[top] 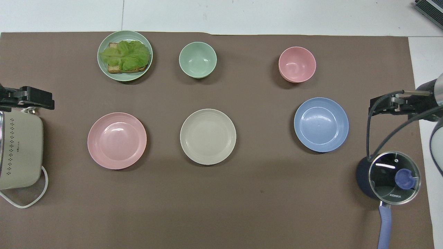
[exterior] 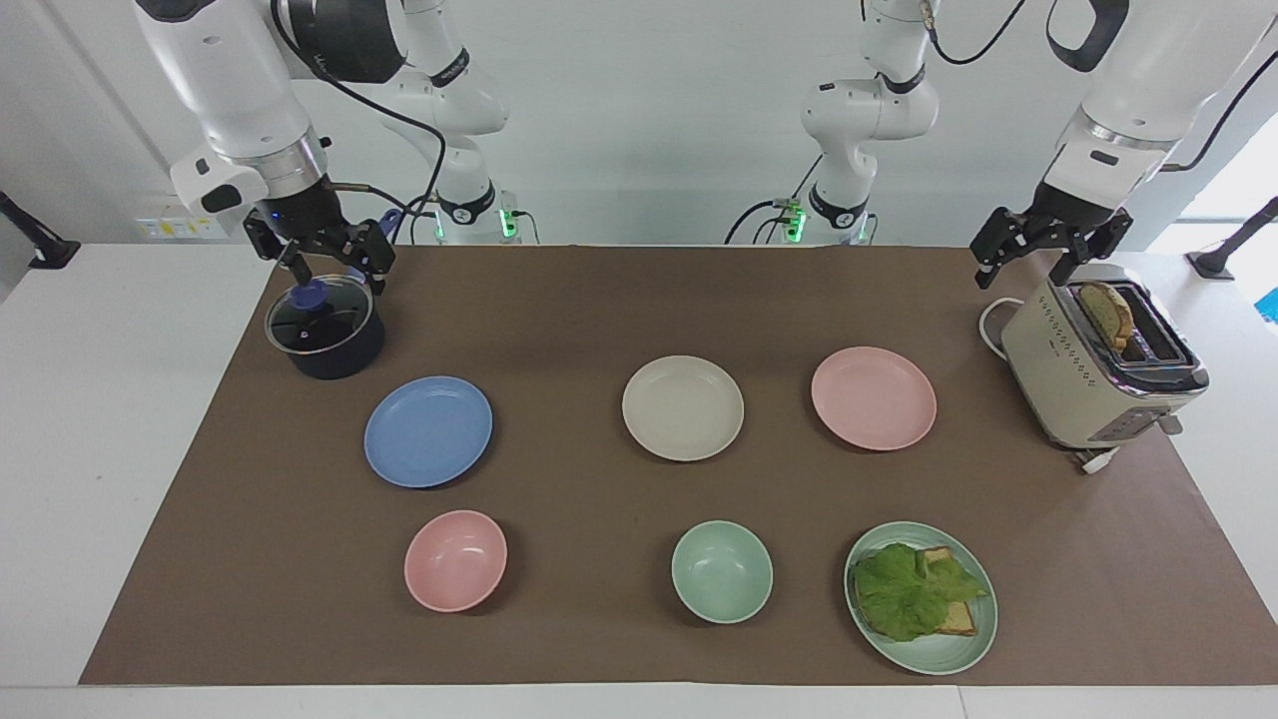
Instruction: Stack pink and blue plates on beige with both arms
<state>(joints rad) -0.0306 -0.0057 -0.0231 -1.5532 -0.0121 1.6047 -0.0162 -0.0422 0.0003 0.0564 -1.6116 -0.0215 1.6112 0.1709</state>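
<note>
Lighting: bright, even, diffuse, from above. Shadows: soft and short, hugging the plates and bowls on the brown mat [exterior: 599, 599]; a broader dim patch lies under the pot [exterior: 325, 332]. Glare: small white highlights on the pink plate [top: 117, 140] and the pot's glass lid [top: 394, 178]; daylight washes out one upper corner of the facing view. Focus: sharp throughout. Distortion: slight bowing at edges.
</note>
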